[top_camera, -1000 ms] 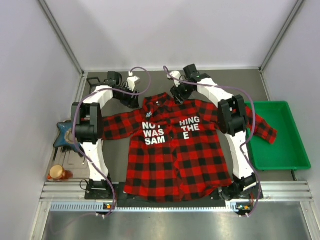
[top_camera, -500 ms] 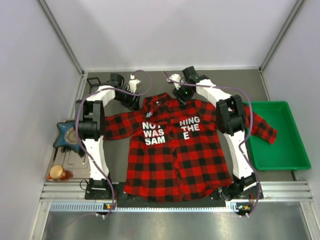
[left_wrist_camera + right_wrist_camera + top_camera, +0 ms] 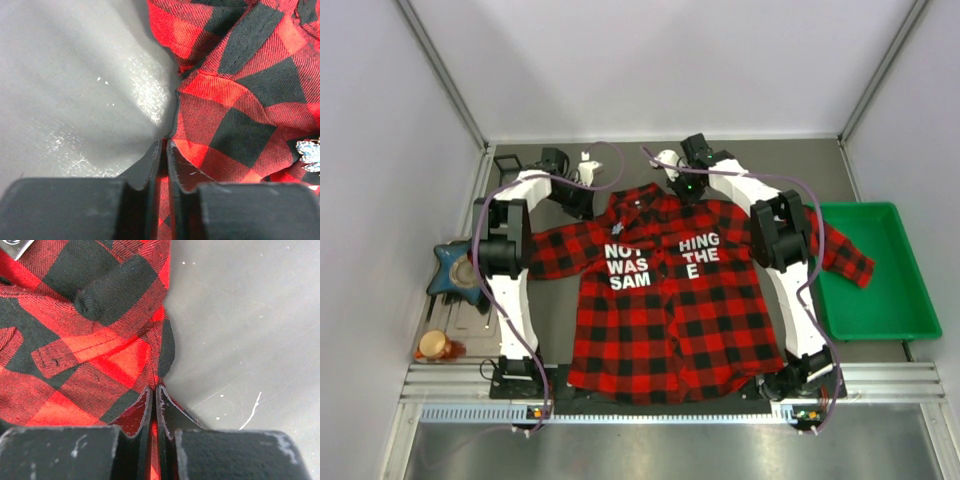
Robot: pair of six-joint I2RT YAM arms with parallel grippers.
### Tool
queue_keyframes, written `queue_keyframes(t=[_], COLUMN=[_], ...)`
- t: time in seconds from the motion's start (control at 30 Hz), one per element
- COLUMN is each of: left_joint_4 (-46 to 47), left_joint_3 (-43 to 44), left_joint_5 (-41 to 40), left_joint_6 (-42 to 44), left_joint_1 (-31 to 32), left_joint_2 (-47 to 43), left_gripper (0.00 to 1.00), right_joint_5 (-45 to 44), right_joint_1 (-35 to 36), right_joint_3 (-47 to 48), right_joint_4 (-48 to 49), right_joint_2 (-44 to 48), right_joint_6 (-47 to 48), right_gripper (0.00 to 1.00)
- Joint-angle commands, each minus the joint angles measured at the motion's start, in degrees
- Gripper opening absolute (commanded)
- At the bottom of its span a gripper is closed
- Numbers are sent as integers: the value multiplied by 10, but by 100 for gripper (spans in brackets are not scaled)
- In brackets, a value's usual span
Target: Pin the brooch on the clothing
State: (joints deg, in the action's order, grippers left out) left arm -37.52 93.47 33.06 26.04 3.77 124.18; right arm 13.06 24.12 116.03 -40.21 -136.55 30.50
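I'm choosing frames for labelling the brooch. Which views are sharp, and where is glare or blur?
Top external: even light, sharp, but the brooch is a speck on the shirt. Left wrist: weave crisp, bright glare on the table, brooch cropped at the right edge. Right wrist: shirt sharp, near jaws dark and soft, no brooch.

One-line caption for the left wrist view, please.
Left hand pinches the shirt edge; brooch sits on the plaid at far right.
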Motion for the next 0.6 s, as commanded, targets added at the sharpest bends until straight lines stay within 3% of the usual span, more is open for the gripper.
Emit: queue_keyframes(t=[0.0, 0.03, 0.07, 0.2, 0.3, 0.57], left_joint_4=[5, 16, 19, 40, 83, 109], left_joint_3=[23, 29, 35, 73, 93, 131], left_joint_5=[-19, -20, -22, -40, -100, -186], left_joint_6=[-16, -19, -20, -41, -70, -93], left_joint_1=[-1, -1, -2, -5, -10, -11], left_joint_2=[18, 23, 26, 45, 60, 92], left_gripper=[8, 1, 0, 0, 0, 0], right_joint_5=[-94, -104, -112, -165, -215, -249], right_joint_1=[-7, -13, -17, -35, -46, -45], right_joint_3=[25, 33, 43, 84, 88, 113], right_joint_4=[-22, -21, -19, 3, 36, 65], right_joint_2=[-15, -18, -21, -31, -34, -59], right_joint_6=[-16, -24, -31, -60, -56, -52], right_gripper=[0, 0, 0, 0, 0, 0])
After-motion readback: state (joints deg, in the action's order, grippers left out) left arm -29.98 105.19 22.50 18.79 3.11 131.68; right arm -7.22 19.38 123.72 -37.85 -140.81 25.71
